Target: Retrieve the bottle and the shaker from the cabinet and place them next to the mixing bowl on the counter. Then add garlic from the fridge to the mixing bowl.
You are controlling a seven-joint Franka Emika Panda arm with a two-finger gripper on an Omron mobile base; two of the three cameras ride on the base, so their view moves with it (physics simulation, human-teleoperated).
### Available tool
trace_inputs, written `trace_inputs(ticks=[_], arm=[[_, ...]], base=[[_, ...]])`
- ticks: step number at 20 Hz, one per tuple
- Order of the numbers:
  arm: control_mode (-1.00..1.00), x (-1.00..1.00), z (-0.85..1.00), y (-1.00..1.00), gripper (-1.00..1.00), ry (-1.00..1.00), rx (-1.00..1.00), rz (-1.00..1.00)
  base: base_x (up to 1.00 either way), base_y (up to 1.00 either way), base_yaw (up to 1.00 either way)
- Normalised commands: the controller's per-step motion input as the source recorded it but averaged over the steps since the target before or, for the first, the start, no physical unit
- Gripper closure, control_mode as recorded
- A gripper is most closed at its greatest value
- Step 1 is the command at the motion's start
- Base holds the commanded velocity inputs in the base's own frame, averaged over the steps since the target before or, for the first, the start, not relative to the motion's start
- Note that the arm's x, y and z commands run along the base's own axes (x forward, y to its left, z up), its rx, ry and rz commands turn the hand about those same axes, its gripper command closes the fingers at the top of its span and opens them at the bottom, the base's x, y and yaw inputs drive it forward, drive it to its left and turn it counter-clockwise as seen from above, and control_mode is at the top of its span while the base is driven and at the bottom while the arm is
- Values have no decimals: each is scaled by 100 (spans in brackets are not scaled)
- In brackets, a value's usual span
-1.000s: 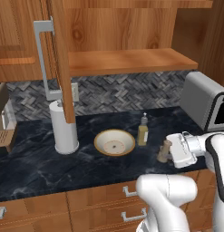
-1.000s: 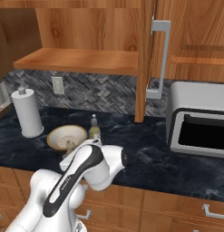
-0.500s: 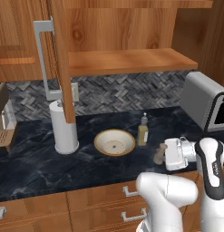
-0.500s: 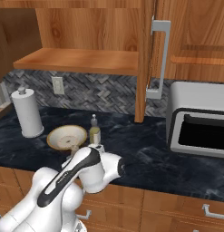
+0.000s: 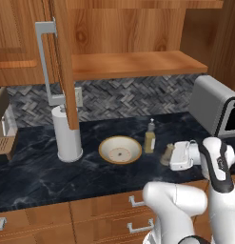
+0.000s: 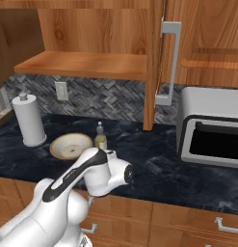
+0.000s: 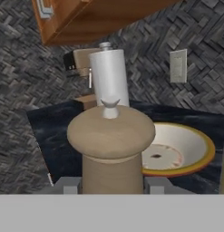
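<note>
On the dark counter [image 5: 38, 176], left base view, the bottle [image 5: 150, 137] already stands beside the bowl [image 5: 120, 149]; the gripper [image 5: 170, 155] clasps the shaker [image 5: 167, 153] near them, garlic still to fetch; right base view shows the open cabinet's bare shelf [image 6: 86, 65]; hand view, shaker [image 7: 110, 145] between the fingers, bowl [image 7: 179, 152] behind.

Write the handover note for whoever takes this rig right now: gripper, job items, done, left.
Gripper: shut on the shaker, low over the counter, right of the bottle.
Bottle: upright on the counter, just right of the mixing bowl.
Cabinet shelf: bare where visible, door open.
Done: bottle placed; shaker out of the cabinet and carried near the bowl.
Left: set the shaker down by the bowl and release, then fetch garlic from the fridge and put it in the bowl.
</note>
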Motion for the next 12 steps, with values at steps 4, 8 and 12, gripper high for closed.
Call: trace_inputs(ticks=[4,8,12], arm=[[-100,29,-22,10,100,1,0,0],[-100,20,-33,11,100,0,0,0],[-100,13,-40,16,100,0,0,0]], base=[[0,0,0],[0,0,0],[0,0,0]])
